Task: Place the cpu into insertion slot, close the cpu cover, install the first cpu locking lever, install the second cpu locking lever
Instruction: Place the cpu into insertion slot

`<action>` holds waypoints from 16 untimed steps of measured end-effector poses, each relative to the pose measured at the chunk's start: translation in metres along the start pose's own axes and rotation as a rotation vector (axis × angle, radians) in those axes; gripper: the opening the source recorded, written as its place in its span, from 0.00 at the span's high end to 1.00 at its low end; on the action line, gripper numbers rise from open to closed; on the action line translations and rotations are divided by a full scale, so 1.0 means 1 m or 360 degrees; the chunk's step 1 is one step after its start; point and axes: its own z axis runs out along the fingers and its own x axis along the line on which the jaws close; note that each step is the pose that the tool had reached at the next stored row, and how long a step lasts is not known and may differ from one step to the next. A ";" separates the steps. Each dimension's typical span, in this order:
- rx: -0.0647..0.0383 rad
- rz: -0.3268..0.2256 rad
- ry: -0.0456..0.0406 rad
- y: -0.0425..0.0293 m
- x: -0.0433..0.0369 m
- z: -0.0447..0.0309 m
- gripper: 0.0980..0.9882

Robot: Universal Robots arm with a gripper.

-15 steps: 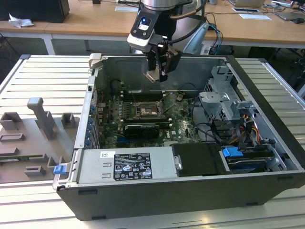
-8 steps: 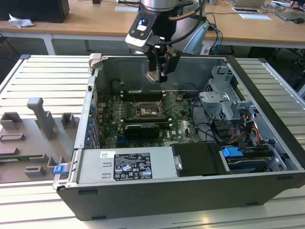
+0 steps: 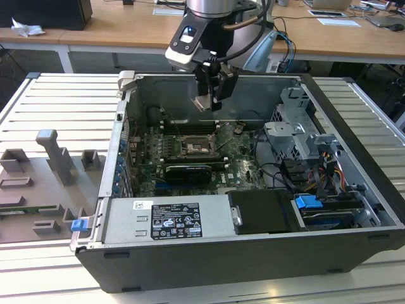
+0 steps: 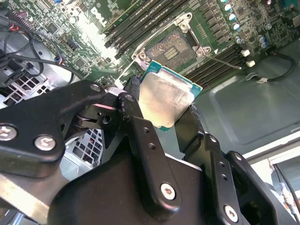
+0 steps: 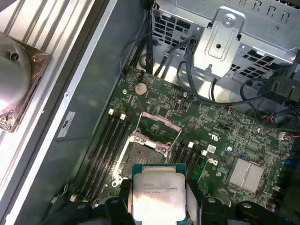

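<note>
So the claw point(image 3: 212, 100) is clenched on the cpu point(image 3: 204, 102), pinching it by two opposite edges. In the exterior view it hangs inside the open computer case point(image 3: 253, 259), up in the air at about 12 o'clock from the insertion slot point(image 3: 198, 147) and well clear of the motherboard point(image 3: 243, 161). The chip isn't seated yet.

Both wrist views give a closer look. The cpu point(image 4: 166, 101) point(image 5: 158, 192) shows its pale metal lid with a green edge around it, and the black fingers point(image 4: 140, 136) press on either side. The insertion slot point(image 4: 176, 49) point(image 5: 140, 157) sits open on the board past the chip, nothing in it. In the first wrist view the cpu cover point(image 5: 161, 121) is flipped up off the socket, its frame standing at the far edge of it. The long memory slots point(image 5: 105, 145) run along both flanks of the socket, and a coin cell point(image 5: 140, 87) sits beyond the cover.

Rest of the exterior view:
- the black graphics card point(image 3: 188, 172) lies at 6 o'clock from the slot
- the power supply point(image 3: 168, 218) fills the near edge of the case
- the drive cage point(image 3: 297, 126) is at 3 o'clock
- the case sits on a slatted metal desk point(image 3: 38, 95), with a grey fixture plate point(image 3: 44, 183) at 9 o'clock from it
</note>
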 end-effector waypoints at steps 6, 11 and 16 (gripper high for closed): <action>0.0000 0.0005 -0.0001 -0.0022 0.0007 0.0030 0.50; 0.0000 0.0010 -0.0001 -0.0030 0.0010 0.0048 0.50; 0.0000 0.0017 -0.0001 -0.0037 0.0011 0.0077 0.50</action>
